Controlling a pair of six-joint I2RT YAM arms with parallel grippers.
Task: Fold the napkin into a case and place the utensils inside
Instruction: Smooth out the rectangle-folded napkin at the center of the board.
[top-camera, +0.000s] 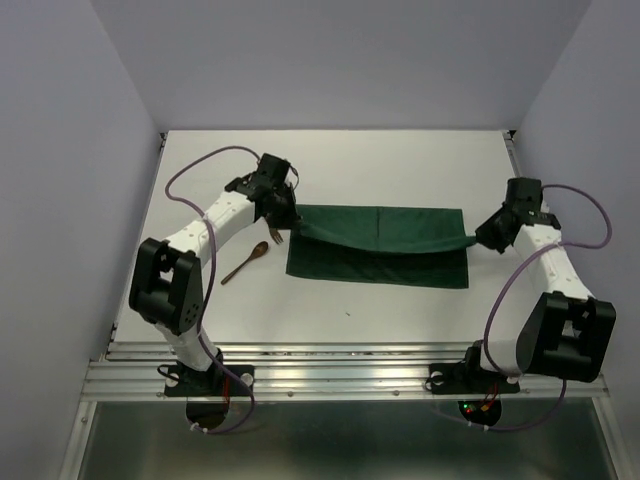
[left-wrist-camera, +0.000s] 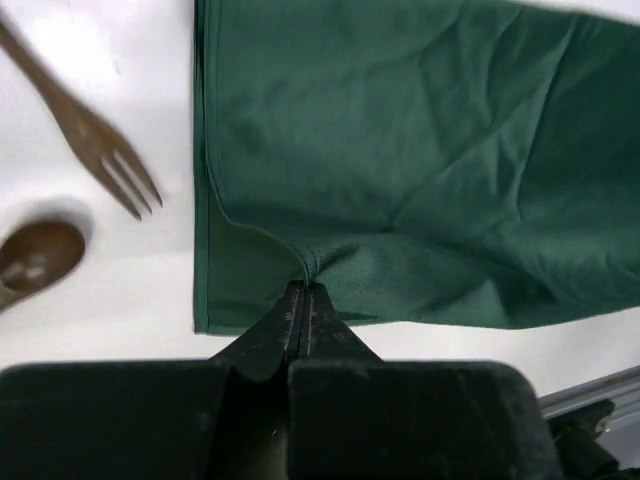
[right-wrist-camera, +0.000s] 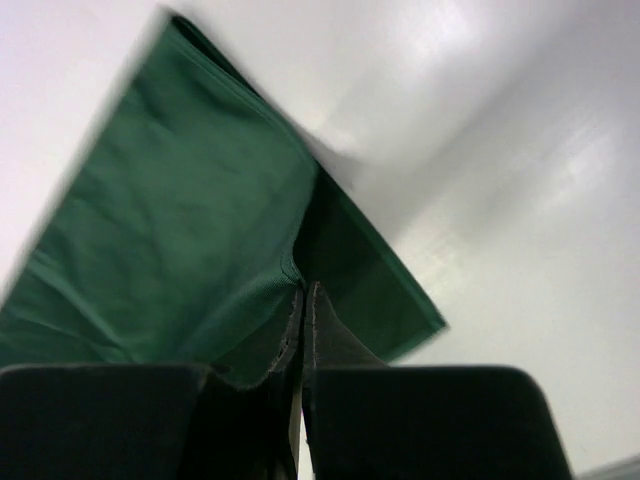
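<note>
The dark green napkin (top-camera: 378, 245) lies in the middle of the white table, its far part lifted and sagging over its near part. My left gripper (top-camera: 289, 221) is shut on the napkin's left edge (left-wrist-camera: 310, 262). My right gripper (top-camera: 478, 237) is shut on its right edge (right-wrist-camera: 297, 268). The wooden spoon (top-camera: 245, 263) lies left of the napkin, bowl toward it; it also shows in the left wrist view (left-wrist-camera: 38, 255). The wooden fork (left-wrist-camera: 88, 137) lies beside the spoon, tines toward the napkin; in the top view only its tines (top-camera: 276, 237) show under my left gripper.
A grey wall runs along the back. A metal rail (top-camera: 340, 372) runs along the near edge, between the arm bases. Grey walls close in on both sides.
</note>
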